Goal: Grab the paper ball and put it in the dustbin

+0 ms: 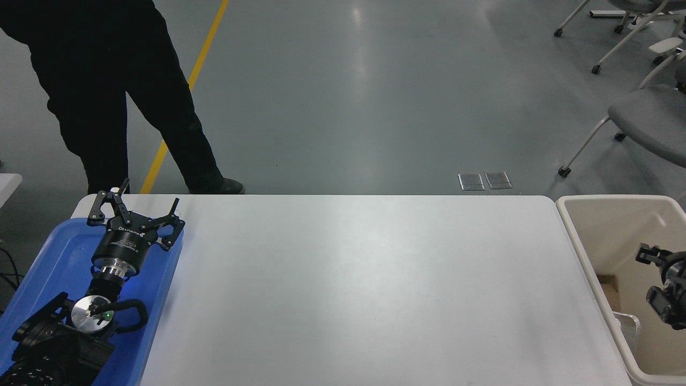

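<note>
The cream-beige dustbin stands off the table's right end, open at the top. My right gripper hangs inside the bin's mouth at the picture's right edge, partly cut off. The paper ball is not in view: none shows on the table or in the visible part of the bin. My left arm is parked at the lower left, with its gripper open and empty over the blue tray.
A person in black stands beyond the table's far left corner. The bin holds a brown cardboard piece and clear plastic. Grey chairs stand on the floor at the far right.
</note>
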Motion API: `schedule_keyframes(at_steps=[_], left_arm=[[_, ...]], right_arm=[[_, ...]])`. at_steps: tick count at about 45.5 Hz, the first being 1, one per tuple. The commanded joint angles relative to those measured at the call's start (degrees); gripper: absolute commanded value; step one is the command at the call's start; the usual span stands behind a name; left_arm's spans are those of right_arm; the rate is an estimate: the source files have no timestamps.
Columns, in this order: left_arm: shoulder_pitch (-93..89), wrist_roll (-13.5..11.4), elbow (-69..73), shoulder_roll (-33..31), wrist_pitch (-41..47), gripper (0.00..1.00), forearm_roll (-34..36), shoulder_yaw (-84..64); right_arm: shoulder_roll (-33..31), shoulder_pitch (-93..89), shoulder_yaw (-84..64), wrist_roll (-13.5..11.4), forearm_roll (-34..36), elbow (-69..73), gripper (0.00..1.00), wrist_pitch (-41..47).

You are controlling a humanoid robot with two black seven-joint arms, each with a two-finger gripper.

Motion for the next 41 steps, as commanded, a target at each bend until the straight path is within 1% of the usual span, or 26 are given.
schedule_keyframes(at_steps=[1, 5, 9, 15, 31, 35, 41], left_arm=[[0.0, 0.0, 0.0, -0.1, 0.0, 0.99, 0.0, 0.0], [0.0, 0.0, 0.0, -0.1, 0.0, 0.99, 0.0, 0.0], [0.0, 0.0, 0.0, -0.1, 0.0, 0.99, 0.0, 0.0], [0.0, 0.1, 0.0, 0.0, 0.0, 0.99, 0.0, 0.1], [-0.1, 0.1, 0.0, 0.0, 0.0, 0.99, 0.0, 0.2], [-0.1, 0.1, 0.0, 0.0, 0.0, 0.99, 0.0, 0.2], [-0.1, 0.1, 0.0, 0.0, 0.0, 0.99, 0.0, 0.2]], right_arm=[[-6.0, 10.9, -0.1, 0.0, 0.0, 15.3, 0.85, 0.1], [-8.5, 15.3, -0.2, 0.0, 0.0, 21.7, 0.96, 0.3], [-10.2, 21.1, -0.6, 0.0, 0.2, 28.9, 1.00, 0.8], [-13.2, 27.7, -1.0, 0.0, 0.2, 37.7, 1.00, 1.1], [-11.9, 36.3, -4.5, -0.1, 0.4, 53.8, 1.00, 3.1], [-10.9, 42.6, -6.9, -0.1, 0.6, 57.8, 1.00, 7.6], [-9.3, 50.4, -8.3, -0.1, 0.7, 59.7, 1.00, 21.4]])
